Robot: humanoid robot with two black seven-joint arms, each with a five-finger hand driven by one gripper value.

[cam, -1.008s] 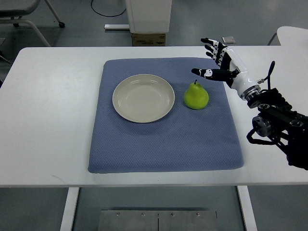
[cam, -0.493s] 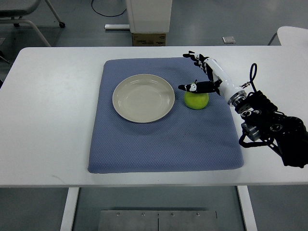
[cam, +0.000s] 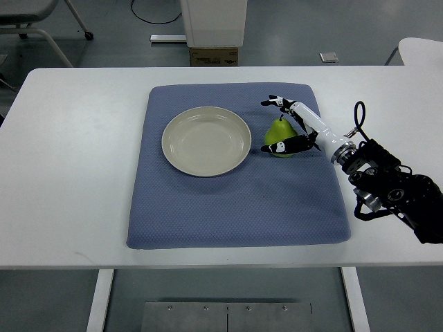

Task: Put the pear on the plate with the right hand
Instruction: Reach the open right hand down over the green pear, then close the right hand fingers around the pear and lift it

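Observation:
A green pear [cam: 279, 133] stands upright on the blue mat [cam: 228, 200], just right of an empty cream plate [cam: 206, 140]. My right hand [cam: 275, 125] comes in from the right edge and straddles the pear. Its fingers [cam: 274, 102] reach past the pear's far side, by the stem, and its thumb [cam: 279, 146] lies against the near side. The fingers are still extended, not curled tight. The pear rests on the mat. The left arm is out of view.
The mat lies on a white table [cam: 76, 159]. My right forearm with black cabling [cam: 391, 190] lies over the table's right part. A white cabinet base and a cardboard box [cam: 213, 55] stand beyond the far edge.
My right hand has come down and to the left from above and behind the pear, and now brackets it. The thumb has dropped to the pear's near side. The pear has not moved.

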